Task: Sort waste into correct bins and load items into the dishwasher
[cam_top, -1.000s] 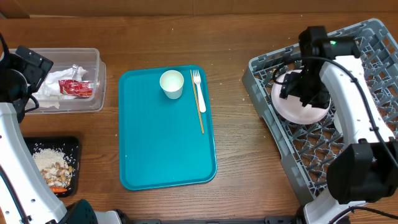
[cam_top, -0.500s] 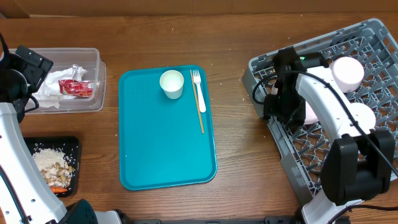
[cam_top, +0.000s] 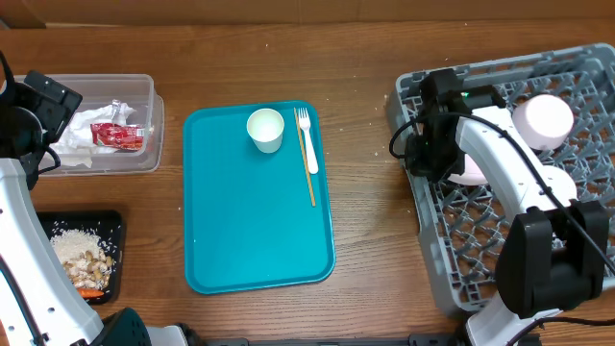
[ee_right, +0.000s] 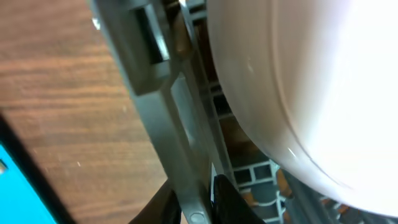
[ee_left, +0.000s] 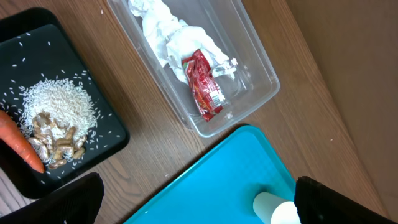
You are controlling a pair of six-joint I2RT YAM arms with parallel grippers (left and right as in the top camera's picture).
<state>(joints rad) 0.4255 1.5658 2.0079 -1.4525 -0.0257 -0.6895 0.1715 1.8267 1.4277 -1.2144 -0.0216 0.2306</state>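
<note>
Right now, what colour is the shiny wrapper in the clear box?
The wrapper is red, seen best in the left wrist view.

Overhead looks straight down; nearer left wrist shares clear box [cam_top: 135, 160].

I count: one teal tray [cam_top: 259, 231], one white cup [cam_top: 265, 128], one fork [cam_top: 307, 154], one clear box [cam_top: 156, 135], one black tray [cam_top: 108, 223], one dish rack [cam_top: 461, 259], one pink plate [cam_top: 545, 117], two white bowls [cam_top: 565, 183].
</note>
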